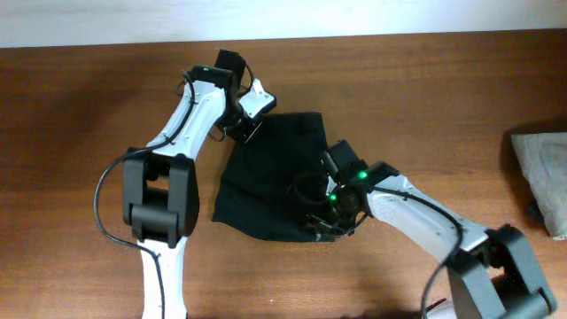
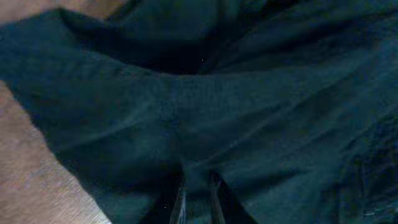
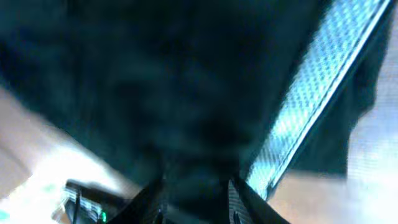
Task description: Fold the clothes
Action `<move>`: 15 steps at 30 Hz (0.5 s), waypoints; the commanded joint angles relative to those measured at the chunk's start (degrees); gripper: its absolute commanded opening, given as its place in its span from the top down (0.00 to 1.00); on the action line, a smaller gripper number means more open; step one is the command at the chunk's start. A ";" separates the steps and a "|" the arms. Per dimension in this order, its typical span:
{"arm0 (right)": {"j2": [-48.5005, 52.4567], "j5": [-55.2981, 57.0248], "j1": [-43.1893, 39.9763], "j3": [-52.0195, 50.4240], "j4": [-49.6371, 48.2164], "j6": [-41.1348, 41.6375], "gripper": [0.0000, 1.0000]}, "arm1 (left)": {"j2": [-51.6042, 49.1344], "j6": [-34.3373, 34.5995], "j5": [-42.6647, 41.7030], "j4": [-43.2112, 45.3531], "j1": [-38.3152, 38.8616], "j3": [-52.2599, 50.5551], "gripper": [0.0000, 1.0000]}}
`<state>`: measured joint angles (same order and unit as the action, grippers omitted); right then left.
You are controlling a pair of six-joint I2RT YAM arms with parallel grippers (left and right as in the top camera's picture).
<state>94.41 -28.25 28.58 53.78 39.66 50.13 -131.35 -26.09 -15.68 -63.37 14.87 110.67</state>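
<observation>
The clothes are one black shorts-like garment lying crumpled at the middle of the brown table. My left gripper is at its far left corner. In the left wrist view the fingers are close together with black fabric pinched between them. My right gripper is at the garment's near right edge. In the right wrist view black fabric fills the gap between the fingers, and a light grey mesh lining strip runs beside them.
A smaller light grey folded cloth lies at the table's right edge. The table's far edge meets a white wall. Both arms' bases stand at the near side.
</observation>
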 commanded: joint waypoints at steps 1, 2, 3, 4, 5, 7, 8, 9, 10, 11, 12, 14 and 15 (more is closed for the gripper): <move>4.13 1.95 -2.75 -4.02 -5.68 8.15 0.62 | -0.55 -1.73 -0.81 -1.20 -0.42 -0.09 0.86; 5.57 1.92 -4.48 -4.07 -6.93 8.96 0.62 | -0.52 -1.62 -0.50 -2.10 -0.46 -0.07 0.87; 6.97 2.49 -6.95 -4.07 -9.07 8.92 0.62 | -0.52 -1.29 0.48 -3.28 -0.46 0.04 0.87; 8.11 5.09 -10.78 -4.07 -11.85 8.90 0.64 | -0.48 0.46 2.80 -3.76 -0.46 0.09 0.89; 8.20 9.57 -15.74 -4.07 -15.45 8.83 0.70 | -0.20 1.36 3.98 -4.44 -0.55 0.28 0.89; 8.15 8.37 -22.29 -3.91 -31.52 -5.01 0.74 | 0.87 3.65 3.91 -5.31 -0.74 1.75 0.79; 7.58 -0.46 -25.22 -2.43 -35.30 -13.62 0.67 | 1.79 3.78 3.93 -7.08 -0.76 3.23 0.71; 6.69 -9.77 -27.82 -0.55 -35.12 -18.08 0.59 | 2.64 3.78 3.93 -9.01 -0.76 4.70 0.66; 5.09 -18.53 -30.14 0.11 -34.49 -18.53 0.51 | 3.85 4.42 3.93 -9.79 -0.79 6.05 0.63; 4.15 -22.03 -31.01 0.11 -31.82 -18.14 0.43 | 4.68 4.83 3.93 -9.64 -0.79 6.45 0.61; 3.72 -23.45 -31.17 0.11 -25.14 -18.18 0.36 | 5.51 4.81 3.93 -8.72 -0.79 6.51 0.57; 4.22 -15.58 -27.80 0.02 -8.83 -17.73 0.35 | 5.25 4.02 3.93 -4.90 -0.79 6.47 0.51; 4.39 -11.89 -25.88 0.00 -5.31 -15.76 0.33 | 5.25 3.26 3.93 -4.04 -0.76 6.47 0.50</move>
<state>99.35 -45.95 -1.48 54.41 26.96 33.34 -127.52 -21.63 -11.75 -69.60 14.44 116.14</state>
